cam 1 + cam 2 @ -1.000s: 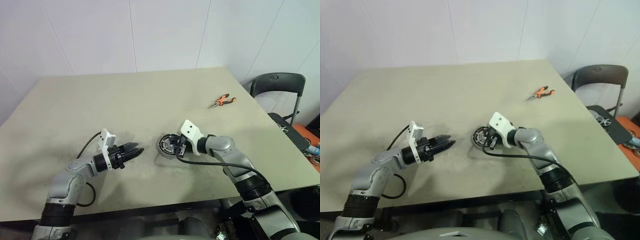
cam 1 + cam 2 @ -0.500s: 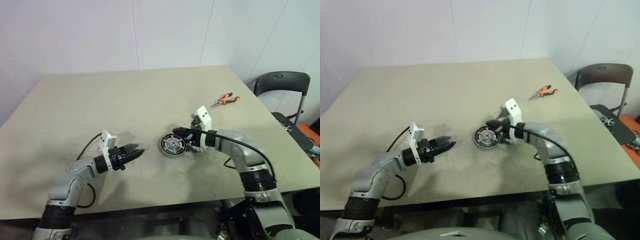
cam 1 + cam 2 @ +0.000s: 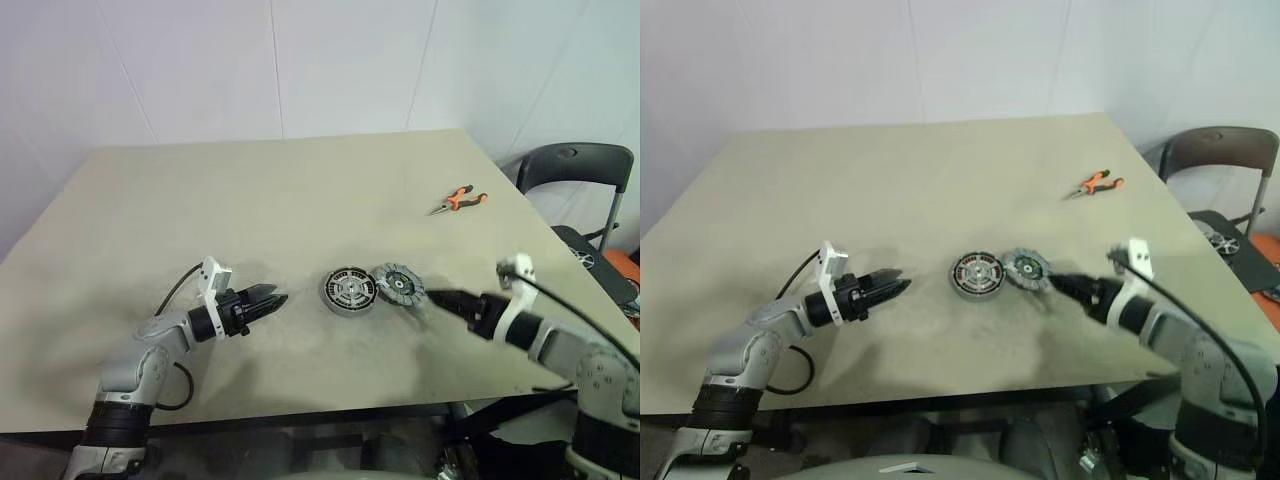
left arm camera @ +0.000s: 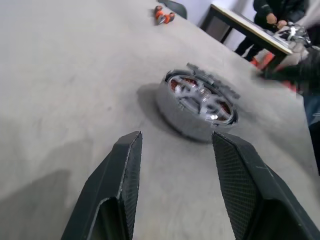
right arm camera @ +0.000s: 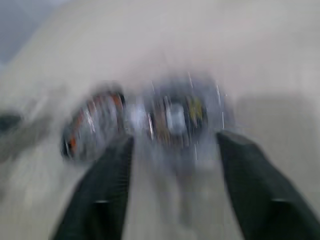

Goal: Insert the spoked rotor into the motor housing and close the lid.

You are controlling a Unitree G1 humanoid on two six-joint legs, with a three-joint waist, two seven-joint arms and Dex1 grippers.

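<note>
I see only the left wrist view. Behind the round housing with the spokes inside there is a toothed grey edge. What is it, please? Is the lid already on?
Observer: That edge is the lid. It is not on. It leans tilted against the motor housing, on the robot's right side of it.
Operator: Thank you. And where is the right end effector? Does it hold something?
Observer: The right end effector is low over the table on the far side of the lid from the housing. It points toward the lid, its fingers are apart, and it holds nothing.
</note>
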